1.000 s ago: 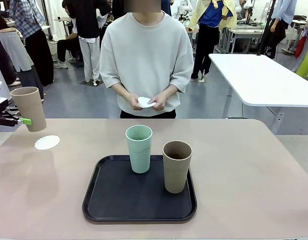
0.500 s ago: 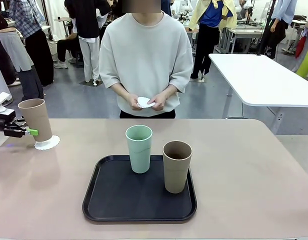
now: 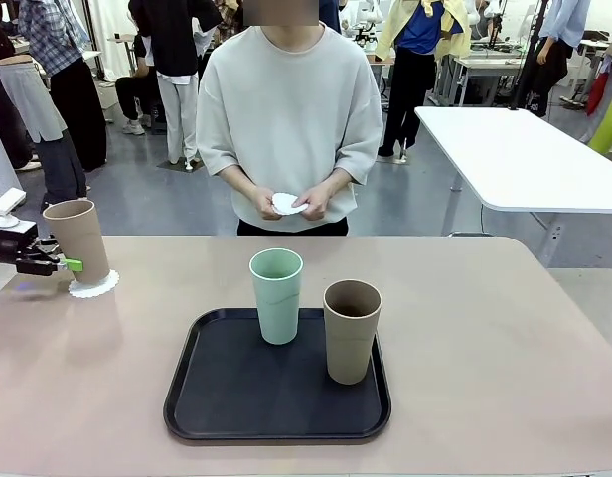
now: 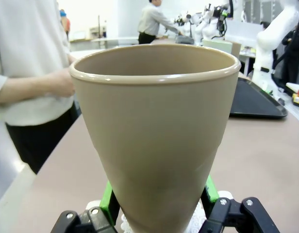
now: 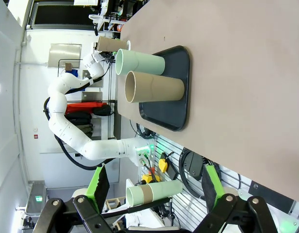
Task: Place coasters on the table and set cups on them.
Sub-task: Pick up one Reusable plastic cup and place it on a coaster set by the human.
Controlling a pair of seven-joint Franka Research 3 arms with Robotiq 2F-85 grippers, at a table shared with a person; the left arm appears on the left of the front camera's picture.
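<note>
Cup [image 3: 77,238], the tan one, sits on a coaster [image 3: 95,289] just below the left gripper [image 3: 70,264], whose jaws squeeze it low down. I think the setting-down is nearly done. Next, let go gently and pull away. The right gripper [image 5: 154,187] gapes wide, holding nothing.

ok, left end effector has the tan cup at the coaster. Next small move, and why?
Probably open the left end effector and release. It is shut on the tan cup, which stands upright with its base apparently resting on the coaster at the table's left side. The coaster's scalloped edge shows under the cup in the left wrist view, so this placement looks finished.
</note>
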